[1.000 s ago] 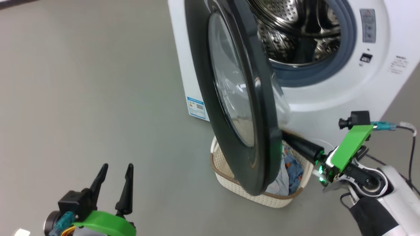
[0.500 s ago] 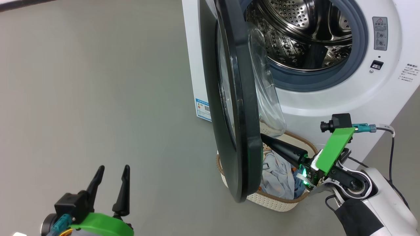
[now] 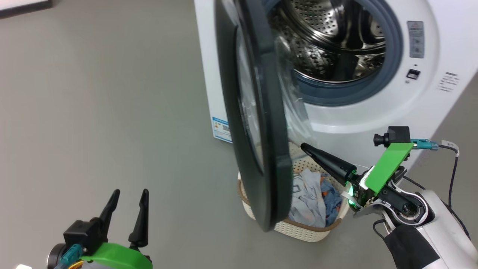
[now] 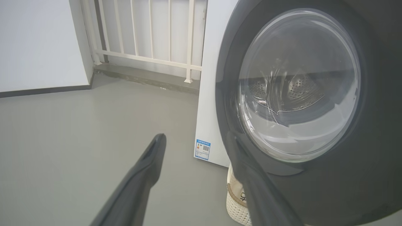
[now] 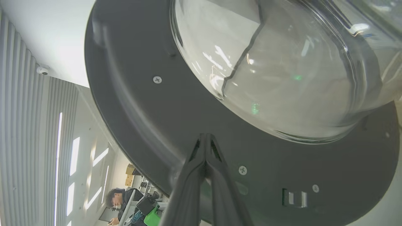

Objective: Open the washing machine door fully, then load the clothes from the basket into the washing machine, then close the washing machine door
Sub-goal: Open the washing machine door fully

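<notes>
Swung wider, glossy black door (image 3: 261, 149) stands edge-on; right fingers (image 3: 325, 162) together, left fingers (image 3: 141, 216) spread.

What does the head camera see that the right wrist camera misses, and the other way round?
Head view: the cream perforated plastic basket of soft blue and pale clothes, the steel perforated drum, the open left gripper. Right wrist view: small silver screws, a person in the background. Both: the round glossy black door with its clear glass bowl, and the shut right gripper.
</notes>
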